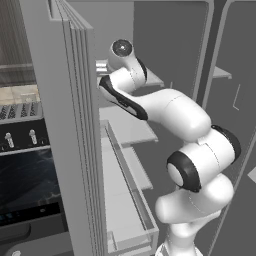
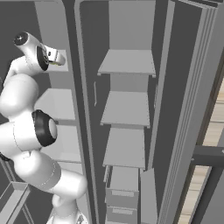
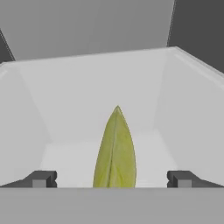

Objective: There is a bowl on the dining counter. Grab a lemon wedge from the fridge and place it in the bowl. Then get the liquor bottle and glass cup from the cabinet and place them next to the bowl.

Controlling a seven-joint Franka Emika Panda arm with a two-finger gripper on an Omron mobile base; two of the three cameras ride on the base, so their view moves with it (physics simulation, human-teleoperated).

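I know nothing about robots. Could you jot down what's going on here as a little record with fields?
place: inside the open fridge, white shelves on both sides
arm: reaching into a white bin in the fridge
hand: open, fingers wide apart
lemon wedge: yellow-green, lying in the bin, between the two fingertips
contact: neither fingertip touches the wedge yet
likely next step: close the hand on the wedge

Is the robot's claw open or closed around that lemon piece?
Open: the gripper has its tips far apart, with the lemon wedge between them, untouched.
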